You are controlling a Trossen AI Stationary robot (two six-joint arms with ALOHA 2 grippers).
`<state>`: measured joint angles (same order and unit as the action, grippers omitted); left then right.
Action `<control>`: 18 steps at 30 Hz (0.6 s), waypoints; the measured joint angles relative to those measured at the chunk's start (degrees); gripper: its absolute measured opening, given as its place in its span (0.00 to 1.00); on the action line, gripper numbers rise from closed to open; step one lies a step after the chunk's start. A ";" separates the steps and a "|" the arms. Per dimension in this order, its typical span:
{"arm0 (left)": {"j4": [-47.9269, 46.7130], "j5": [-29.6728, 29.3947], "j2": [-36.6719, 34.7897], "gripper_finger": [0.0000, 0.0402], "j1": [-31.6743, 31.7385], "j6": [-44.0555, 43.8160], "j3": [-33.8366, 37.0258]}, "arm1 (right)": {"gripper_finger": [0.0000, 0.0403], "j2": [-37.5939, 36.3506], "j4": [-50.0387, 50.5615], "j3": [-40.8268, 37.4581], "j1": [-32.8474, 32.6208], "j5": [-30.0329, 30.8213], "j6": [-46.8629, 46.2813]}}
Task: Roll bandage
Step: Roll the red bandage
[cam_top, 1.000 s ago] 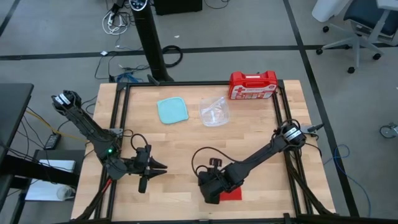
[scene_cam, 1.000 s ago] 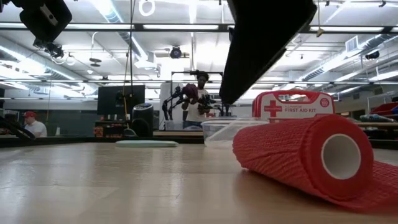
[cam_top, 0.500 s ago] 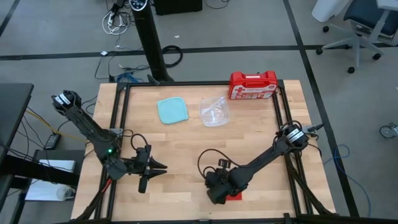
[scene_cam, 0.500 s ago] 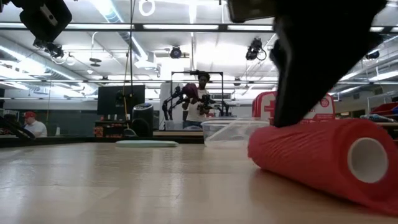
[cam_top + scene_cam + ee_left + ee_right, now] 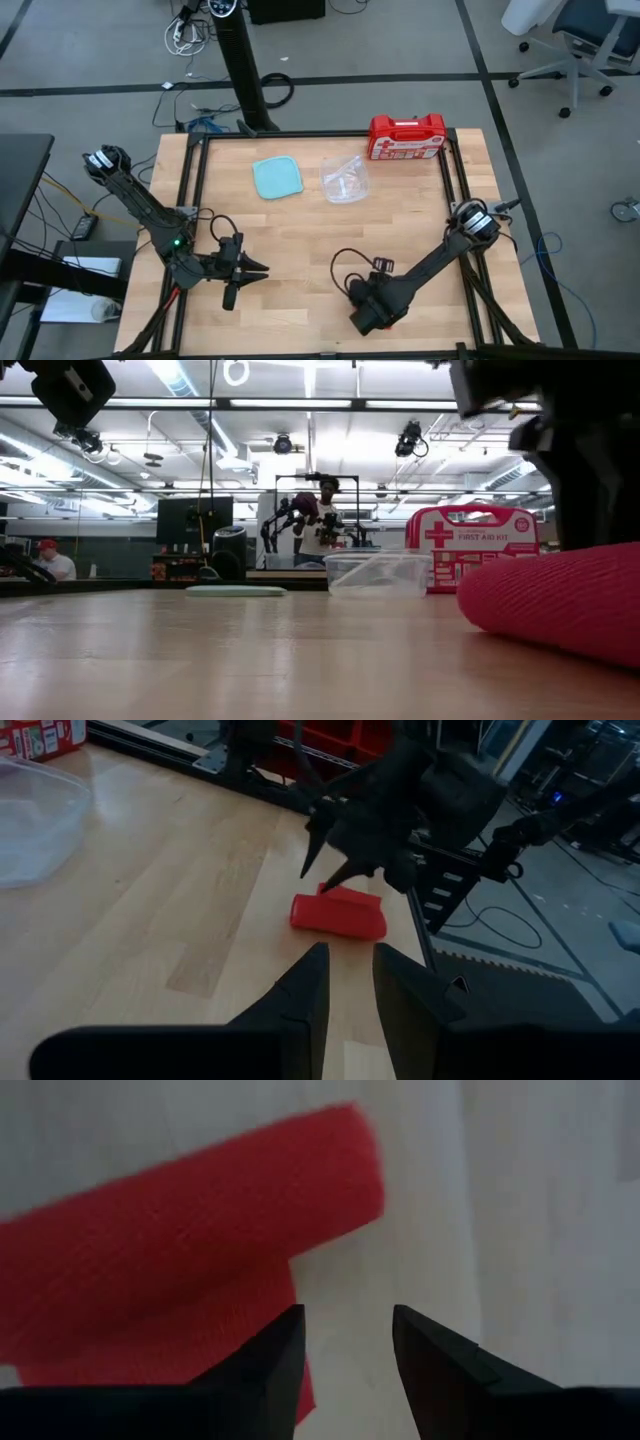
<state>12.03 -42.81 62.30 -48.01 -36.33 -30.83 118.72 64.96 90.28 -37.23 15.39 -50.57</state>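
The bandage (image 5: pixel 338 914) lies on the wooden counter (image 5: pixel 300 240) at its near edge, right of centre, as a bright red roll resting on its side; the right wrist view shows a short flat tail of the same red cloth spreading out from under the roll. The right end effector (image 5: pixel 345 1342) hangs directly over it, pointing down at the counter, its two dark fingers spread with a clear gap between them and nothing pinched; their tips sit just beside one end of the roll, above the edge of the flat tail and the bare wood. In the high view the right arm covers almost all of the roll, leaving only a sliver of red at its near side. In the low view the roll fills the right of the picture as a rounded red mass, with the dark arm rising above it. The left end effector (image 5: pixel 252 269) waits over the near left part of the counter, well apart from the roll and pointing right toward it, its fingers parted by a narrow gap and holding nothing. Along the far side of the counter sit a pale blue square lid (image 5: pixel 277 178), a clear plastic container (image 5: pixel 345 178) to its right, and a red first-aid case (image 5: pixel 407 137) at the far right. In the room beyond, the low view shows a person (image 5: pixel 320 525) standing and another person (image 5: pixel 48 558) seated at far left.
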 joint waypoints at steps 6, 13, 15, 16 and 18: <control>0.00 0.00 0.00 0.21 0.00 0.01 0.00 | 0.38 -4.11 -3.98 0.04 0.20 3.66 0.18; 0.01 -0.02 0.00 0.21 0.00 0.01 0.00 | 0.38 -3.55 -21.86 -1.91 1.28 4.14 7.62; 0.23 0.00 0.00 0.21 -0.01 0.01 0.00 | 0.38 -3.44 -24.44 -3.48 1.77 4.84 8.61; 0.15 0.00 0.00 0.21 -0.01 0.00 0.00 | 0.38 -3.44 -26.19 -4.45 2.04 5.21 8.68; 0.16 0.06 0.00 0.21 -0.07 -0.12 0.00 | 0.38 -3.44 -26.92 -6.18 2.45 4.99 8.43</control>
<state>12.19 -42.74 62.30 -48.07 -36.45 -30.83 115.28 38.04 84.10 -34.77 20.38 -42.14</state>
